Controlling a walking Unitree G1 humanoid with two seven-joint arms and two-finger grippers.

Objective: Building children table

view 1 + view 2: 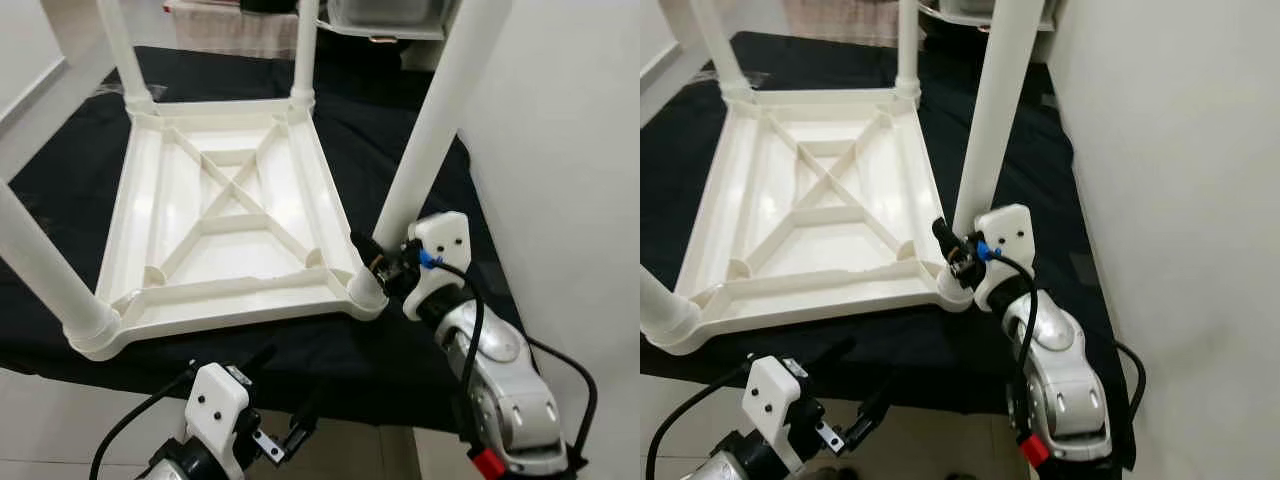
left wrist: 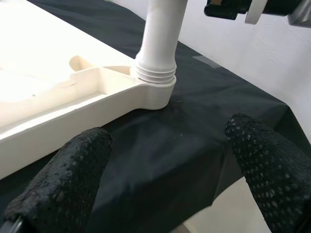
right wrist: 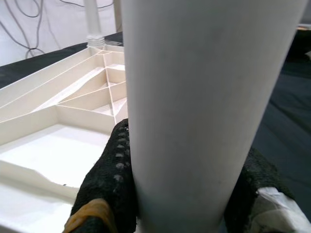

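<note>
A white plastic table top (image 1: 225, 215) lies upside down on a black cloth (image 1: 395, 150). Its near right leg (image 1: 440, 110) stands tilted in the corner socket (image 1: 366, 290). My right gripper (image 1: 385, 262) is shut on this leg just above the socket; in the right wrist view its black fingers (image 3: 114, 170) press both sides of the white tube. My left gripper (image 1: 285, 415) hangs open above the cloth near its front edge, holding nothing. In the left wrist view its fingertips (image 2: 63, 184) point toward that same corner socket (image 2: 155, 77).
A near left leg (image 1: 40, 270) and two far legs (image 1: 125, 50) stand in the other corners. A white wall (image 1: 570, 150) runs close along the right. A clear bin (image 1: 390, 15) sits at the back. Pale floor tiles (image 1: 60, 420) lie below the front edge.
</note>
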